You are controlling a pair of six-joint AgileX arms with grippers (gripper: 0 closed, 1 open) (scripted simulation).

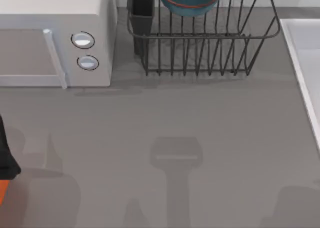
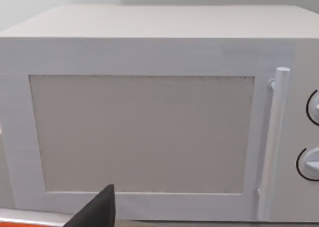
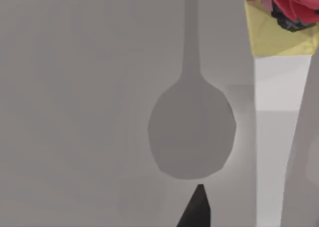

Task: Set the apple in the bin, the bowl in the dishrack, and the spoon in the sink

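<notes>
The blue bowl point(image 1: 190, 0) with its reddish rim sits inside the dark wire dishrack point(image 1: 200, 43) at the back middle of the table. The pale sink point(image 1: 305, 63) runs along the right edge. In the right wrist view the grey spoon point(image 3: 192, 132) lies flat on a pale grey surface beside a white raised edge point(image 3: 276, 87), just ahead of a dark tip of my right gripper point(image 3: 197, 209). A red glossy shape point(image 3: 294, 3) rests on something yellow point(image 3: 271, 38); I cannot tell whether these are the apple and the bin. My left gripper point(image 2: 94, 209) faces the microwave.
A white microwave point(image 1: 55, 38) with two round knobs fills the back left, its door point(image 2: 142, 132) shut. A dark cutlery cup point(image 1: 142, 13) stands at the rack's left corner. Part of my left arm point(image 1: 6, 165) sits at the table's left edge.
</notes>
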